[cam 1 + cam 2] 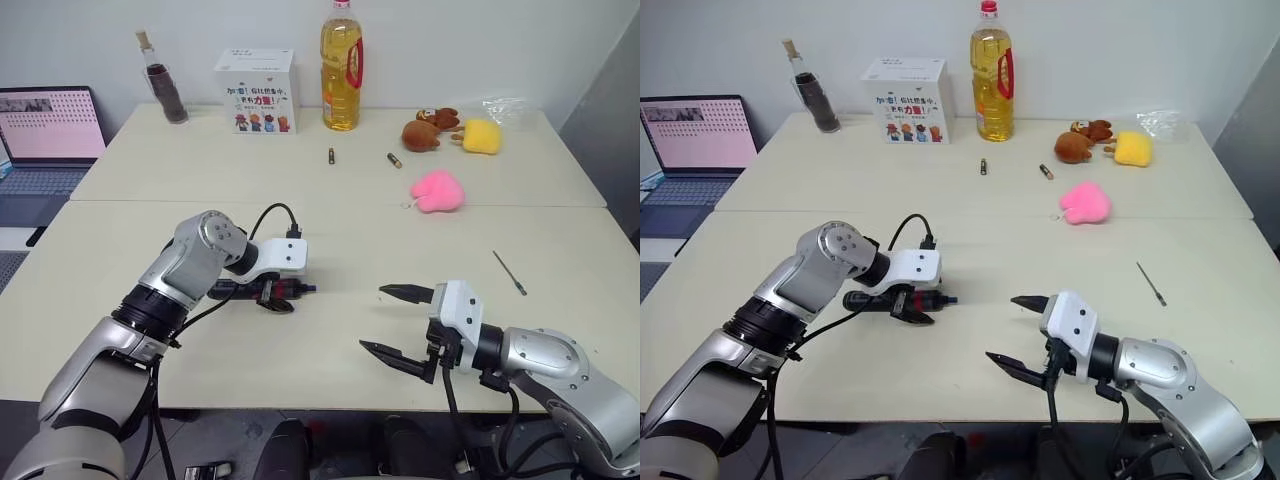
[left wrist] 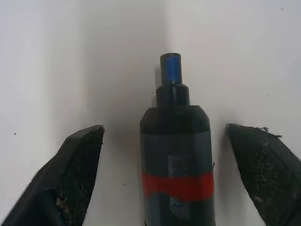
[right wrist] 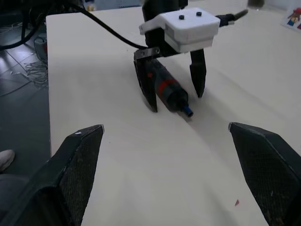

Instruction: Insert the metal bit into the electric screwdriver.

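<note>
The electric screwdriver point(image 2: 176, 160) lies flat on the pale bench point(image 1: 330, 230), its long axis running roughly side to side in front of the robot, red band toward the front and its small dark tip pointing toward the robot's right. The left hand point(image 3: 174, 89) stands directly over it, pointing steeply down, one black finger on each side of the barrel; the left wrist view shows clear bench between each finger and the body, so the hand straddles the tool with its fingers apart and grasps nothing yet. The coming move appears to turn on this alignment: the fingers sit across the tool's axis, about level with the red band, and would need only to close to take it. The metal bit point(image 1: 509, 272), a thin grey rod, lies well apart on the robot's right side of the bench, its axis slanting from the far left to the near right, tilted away from the screwdriver's line. The right hand point(image 1: 397, 322) is the nearer to it, hovering low over the near part of the bench with its fingers spread wide and empty, aimed toward the left hand, not the bit, which lies beyond it and farther right. Fetching the bit looks the right arm's job, and it remains untouched.
</note>
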### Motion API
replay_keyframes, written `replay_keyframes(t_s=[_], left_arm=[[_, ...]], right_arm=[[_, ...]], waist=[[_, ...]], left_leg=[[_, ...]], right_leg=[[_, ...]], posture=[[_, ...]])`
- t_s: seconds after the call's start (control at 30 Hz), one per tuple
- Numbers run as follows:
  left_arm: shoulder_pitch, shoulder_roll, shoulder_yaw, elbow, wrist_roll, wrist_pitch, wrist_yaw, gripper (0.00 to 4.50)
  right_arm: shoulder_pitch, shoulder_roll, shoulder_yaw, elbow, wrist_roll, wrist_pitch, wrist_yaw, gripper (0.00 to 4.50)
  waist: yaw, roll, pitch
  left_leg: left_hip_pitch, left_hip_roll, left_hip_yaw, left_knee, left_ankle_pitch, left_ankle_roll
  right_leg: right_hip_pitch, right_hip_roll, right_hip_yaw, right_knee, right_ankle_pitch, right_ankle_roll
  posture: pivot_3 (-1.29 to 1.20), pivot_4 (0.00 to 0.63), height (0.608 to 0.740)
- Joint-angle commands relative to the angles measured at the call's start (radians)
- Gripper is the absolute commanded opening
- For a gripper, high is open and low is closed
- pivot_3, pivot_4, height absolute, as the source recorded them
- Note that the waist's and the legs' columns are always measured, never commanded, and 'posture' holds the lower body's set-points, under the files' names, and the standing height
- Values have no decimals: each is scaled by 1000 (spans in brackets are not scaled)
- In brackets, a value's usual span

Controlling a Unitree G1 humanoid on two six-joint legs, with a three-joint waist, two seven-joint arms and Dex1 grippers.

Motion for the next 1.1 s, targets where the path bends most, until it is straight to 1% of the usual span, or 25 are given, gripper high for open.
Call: replay_keyframes(t_s=[0.03, 0.17, 0.27, 0.3, 0.33, 0.47, 0.5, 0.6, 0.7, 0.73, 0.8, 0.9, 0.93, 0.97, 1.03, 1.1], left_arm=[[12, -14, -16, 9, 26, -5, 5, 3421], [12, -17, -13, 5, 25, -6, 0, 2658], [14, -15, -9, -8, 21, -3, -10, 1901], [17, -10, -6, -14, 18, -1, -15, 1725], [19, -8, -5, -17, 17, -1, -18, 1650], [11, -2, 7, -11, 11, -9, -18, 1650], [-8, -12, 30, -4, -7, -1, -9, 1650], [-84, -72, 140, 22, -112, 38, 25, 1650], [-134, -162, 306, 5, -282, 112, 76, 1650], [-137, -184, 341, -4, -317, 129, 91, 1650], [-109, -229, 396, -47, -378, 114, 129, 1650], [-48, -369, 467, -105, -434, 103, 313, 1650], [-37, -393, 477, -114, -440, 96, 344, 1650], [-9, -439, 476, -123, -438, 70, 387, 1650], [80, -539, 481, -124, -414, -27, 507, 1650], [148, -599, 489, -134, -405, -76, 593, 1650]], right_arm=[[-10, 1, 5, -23, -4, -14, 0, 4500], [-11, -3, 6, -22, -5, -16, 2, 4500], [-15, -3, 5, -19, -3, -17, 5, 4500], [-16, -3, 3, -18, -2, -18, 5, 4500], [-17, -3, 1, -17, -2, -19, 6, 4500], [-17, -7, -2, -10, -2, -23, 13, 4500], [-18, -8, -4, -6, -1, -25, 15, 4500], [-36, -12, -26, 17, 9, -24, 26, 4500], [-91, 8, -91, 67, 57, 2, 11, 4500], [-102, 14, -107, 79, 70, 8, 8, 4500], [-126, 30, -123, 103, 78, 12, -5, 4500], [-194, 82, -149, 134, 99, 33, -63, 4500], [-204, 89, -154, 139, 102, 37, -71, 4500], [-226, 101, -158, 146, 95, 37, -89, 4500], [-279, 144, -162, 144, 102, 67, -150, 4500], [-292, 166, -176, 135, 116, 93, -187, 4500]], waist=[[0, 0, 0], [-1, 0, 0], [-1, 0, 0], [-1, 0, 0], [-1, 0, 0], [-2, 0, 0], [-3, 0, 0], [-1, -1, 1], [0, -3, 2], [0, -3, 2], [-4, -3, 2], [-13, -1, 1], [-13, -1, 1], [-10, -2, 1], [-9, -2, 1], [-8, -1, 1]], left_leg=[[0, 0, 0, 0, 0, 0], [0, 0, 0, 0, 0, 0], [0, 0, 0, 0, 0, 0], [0, 0, 0, 0, 0, 0], [0, 0, 0, 0, 0, 0], [0, 0, 0, 0, 0, 0], [0, 0, 0, 0, 0, 0], [0, 0, 0, 0, 0, 0], [-6, 0, -3, 4, 0, 0], [-8, 0, -5, 7, 0, 0], [-10, 1, -5, 14, -4, 6], [-9, 1, -2, 14, -5, 8], [-7, 1, -1, 13, -5, 9], [-7, 1, -1, 14, -6, 10], [-7, 1, -2, 15, -6, 10], [-6, 1, -1, 15, -6, 10]], right_leg=[[0, 0, 0, 0, 0, 0], [0, 0, 0, 0, 0, 0], [0, 0, 0, 0, 0, 0], [0, 0, 0, 0, 0, 0], [0, 0, 0, 0, 0, 0], [0, 0, 0, 0, 0, 0], [0, 0, 0, 0, 0, 0], [0, 0, 0, 0, 0, 0], [-3, 0, -3, 0, 1, 0], [-3, 0, -5, 0, 1, 0], [-3, 0, -5, 1, 1, 0], [-2, 0, -2, 1, 1, 0], [-2, 0, 0, 1, 1, 0], [-2, 0, 0, 3, 1, 0], [-2, 0, 0, 4, 1, 0], [-2, -1, 3, 5, 1, 0]], posture=[[0, 150, 740], [0, 150, 740], [0, 150, 740], [0, 150, 740], [0, 150, 740], [0, 150, 740], [0, 150, 740], [0, 150, 740], [0, 150, 740], [0, 150, 740], [0, 150, 740], [0, 150, 740], [0, 150, 740], [0, 150, 740], [0, 150, 740], [0, 150, 740]])
